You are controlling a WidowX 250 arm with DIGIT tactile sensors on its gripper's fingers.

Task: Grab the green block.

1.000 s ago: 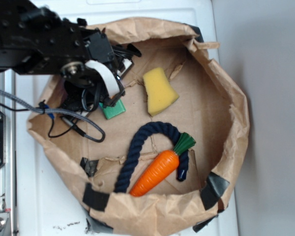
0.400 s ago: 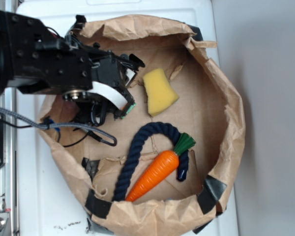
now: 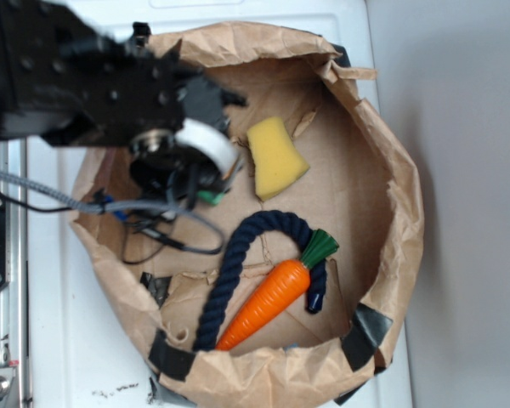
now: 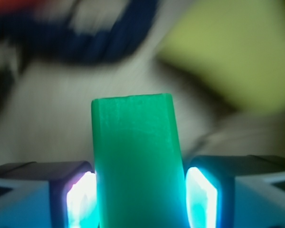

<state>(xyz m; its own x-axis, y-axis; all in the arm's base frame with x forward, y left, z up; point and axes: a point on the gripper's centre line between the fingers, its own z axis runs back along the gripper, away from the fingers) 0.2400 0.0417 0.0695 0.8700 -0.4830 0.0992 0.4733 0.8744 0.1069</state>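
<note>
Green block sits clamped between our gripper pads, jaws pressed on its two flat faces so it cannot slip, held above the paper-lined basket floor near the yellow sponge.

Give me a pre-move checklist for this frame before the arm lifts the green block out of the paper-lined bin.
1. Green block between the end effector pads: ok, a pad on each side.
2. Block seated deep: no, most of it protrudes.
3. Block off the floor: cannot tell.
4. Yellow sponge apart from the block: ok.
5. Rope and toy carrot away from the arm: ok.
6. Cables free of the paper rim: cannot tell.
</note>
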